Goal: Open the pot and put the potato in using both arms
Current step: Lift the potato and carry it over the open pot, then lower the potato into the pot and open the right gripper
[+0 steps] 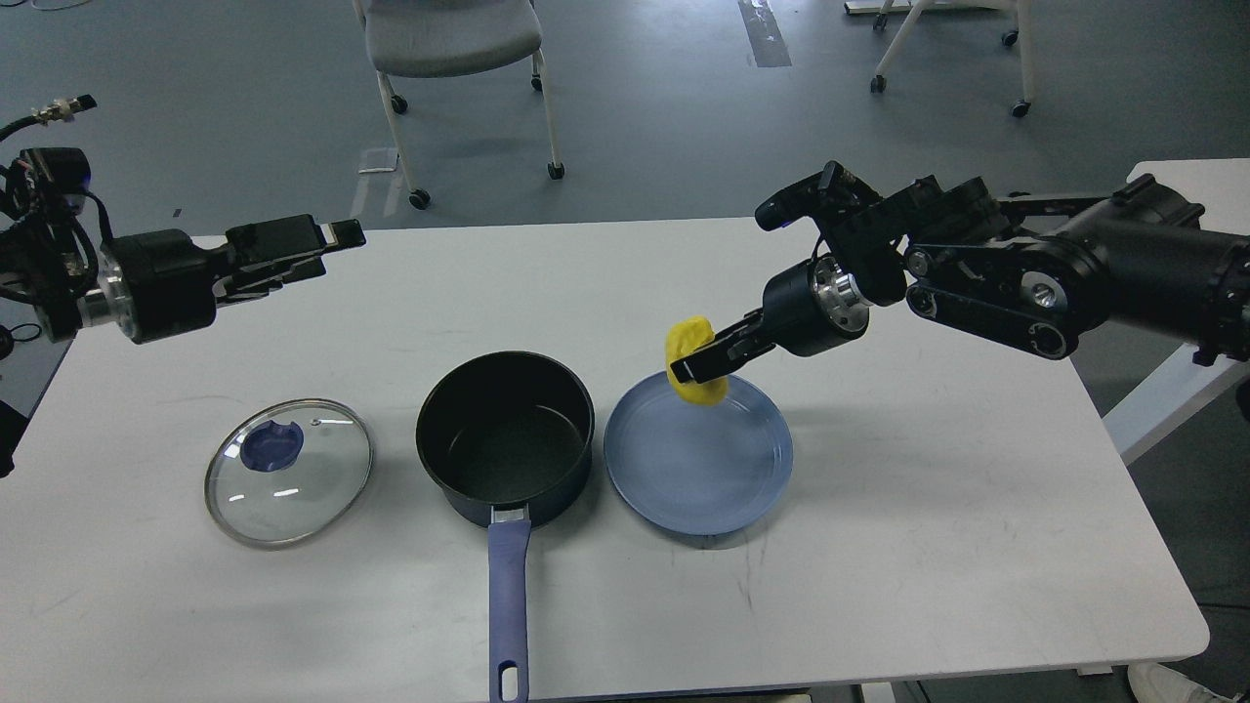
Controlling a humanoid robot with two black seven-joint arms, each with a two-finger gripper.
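The dark pot point(505, 436) stands open in the middle of the white table point(879, 586), its blue-purple handle point(509, 603) pointing toward me. Its glass lid point(289, 470) with the blue knob lies flat on the table to the left. My right gripper point(695, 369) is shut on the yellow potato point(691, 337) and holds it in the air above the far edge of the blue-grey plate point(698, 454), to the right of the pot. My left gripper point(342, 234) hovers empty above the table's far left, its fingers wide apart.
The blue-grey plate sits empty right of the pot. A grey wheeled chair point(454, 59) stands behind the table on the floor. A second white table point(1187, 210) is at the right edge, behind my right arm.
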